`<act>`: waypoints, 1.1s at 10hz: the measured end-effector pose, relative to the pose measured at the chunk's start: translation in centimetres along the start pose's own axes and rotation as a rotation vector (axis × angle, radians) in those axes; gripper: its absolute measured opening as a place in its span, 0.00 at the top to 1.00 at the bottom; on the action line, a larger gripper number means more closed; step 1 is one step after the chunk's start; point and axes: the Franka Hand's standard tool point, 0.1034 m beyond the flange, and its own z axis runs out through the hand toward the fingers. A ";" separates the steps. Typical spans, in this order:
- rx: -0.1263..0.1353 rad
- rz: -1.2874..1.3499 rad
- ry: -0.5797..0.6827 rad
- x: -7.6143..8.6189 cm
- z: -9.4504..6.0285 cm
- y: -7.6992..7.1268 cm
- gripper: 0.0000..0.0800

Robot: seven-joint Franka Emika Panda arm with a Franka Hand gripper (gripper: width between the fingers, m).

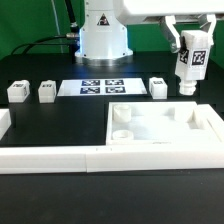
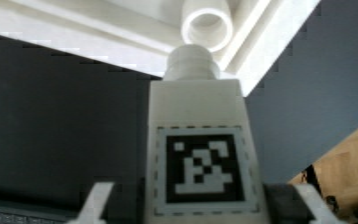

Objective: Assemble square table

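Black counter, white slab on it.
Your jaws, part-open, clamp a tagged leg block above the slab's corner.

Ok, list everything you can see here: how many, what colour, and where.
tabletop: one, white, front of the exterior view's right, sockets facing up.
loose legs: three, white with tags, on the table; two at the exterior view's left, one just right of the marker board.
held leg: one, white with tag, upright in the air near the tabletop's far corner at the exterior view's right.
marker board: one, white with four tags, middle back.
bars: at least two, white, along the front and the exterior view's left edge.
table: one, black.
arm base: one, white, back middle.
gripper: one, shut on the held leg.
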 end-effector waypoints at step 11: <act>0.041 -0.006 -0.084 -0.9 5.7 -0.7 0.64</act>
